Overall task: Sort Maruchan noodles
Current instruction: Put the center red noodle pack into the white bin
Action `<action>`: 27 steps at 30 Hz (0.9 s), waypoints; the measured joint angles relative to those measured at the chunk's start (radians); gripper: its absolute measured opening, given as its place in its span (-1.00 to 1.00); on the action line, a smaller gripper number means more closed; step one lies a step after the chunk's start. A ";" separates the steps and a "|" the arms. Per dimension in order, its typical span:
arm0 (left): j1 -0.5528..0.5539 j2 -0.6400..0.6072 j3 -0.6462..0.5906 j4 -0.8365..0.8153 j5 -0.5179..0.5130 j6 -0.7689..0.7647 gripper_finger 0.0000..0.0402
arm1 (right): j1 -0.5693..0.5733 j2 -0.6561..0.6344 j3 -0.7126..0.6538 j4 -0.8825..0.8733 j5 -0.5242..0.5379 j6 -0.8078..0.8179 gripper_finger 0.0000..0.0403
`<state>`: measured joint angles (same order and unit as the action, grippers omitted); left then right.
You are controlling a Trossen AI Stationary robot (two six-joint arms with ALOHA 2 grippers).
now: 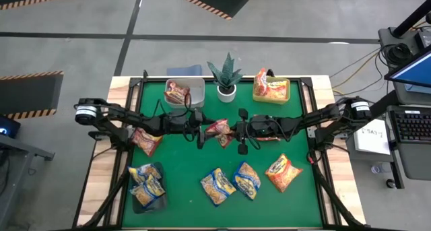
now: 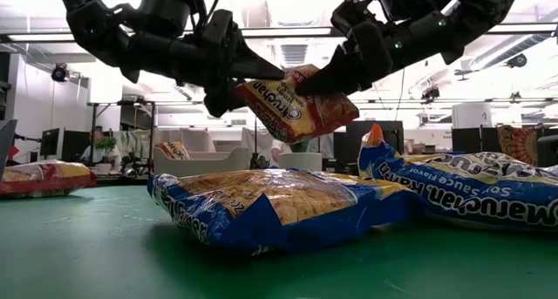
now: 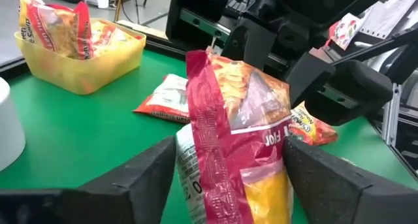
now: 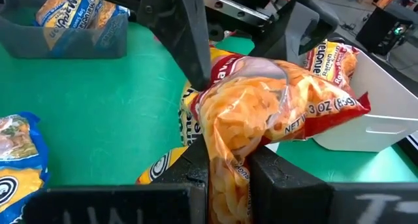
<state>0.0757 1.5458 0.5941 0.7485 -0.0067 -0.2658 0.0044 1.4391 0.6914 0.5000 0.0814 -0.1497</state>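
**Red packet held over the green desk**

Nearest, a crinkly blue-yellow packet [image 2: 270,207] lies flat, its far end hidden. Above it, the right claw [image 4: 228,168] pinches a red-white noodle packet [image 2: 296,103] in mid-air at the desk's [image 1: 182,190] middle. The left claw [image 3: 228,165] stands parted around its other end. Behind, 1 yellow tub [image 3: 85,57] is partly cut off.

My overhead camera looks straight down and takes in the whole green desk [image 1: 202,157] with both my arms. My low camera sits at desk height and looks level across it toward the room, very near a blue packet [image 2: 261,207]. Each wrist camera looks forward past its own fingers, close on the red packet [image 3: 238,139] lifted over the middle of the desk. All four views share that packet; the left wrist camera also sees my right end effector [image 3: 271,44] beyond it.
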 joint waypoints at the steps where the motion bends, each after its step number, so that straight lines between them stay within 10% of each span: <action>1: 0.000 0.001 0.000 0.000 0.000 0.004 0.23 | 0.000 0.000 0.000 -0.001 0.000 0.000 -0.79; 14: 0.000 0.001 0.000 -0.004 0.001 0.021 -0.76 | -0.003 0.000 0.000 -0.030 0.000 0.059 -0.58; 27: 0.000 -0.053 -0.001 -0.030 -0.025 0.021 -1.00 | -0.024 -0.083 0.005 -0.124 0.091 0.127 0.06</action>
<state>0.0757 1.4933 0.5934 0.7185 -0.0318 -0.2447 -0.0200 1.3557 0.6964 0.3756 0.1722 -0.0231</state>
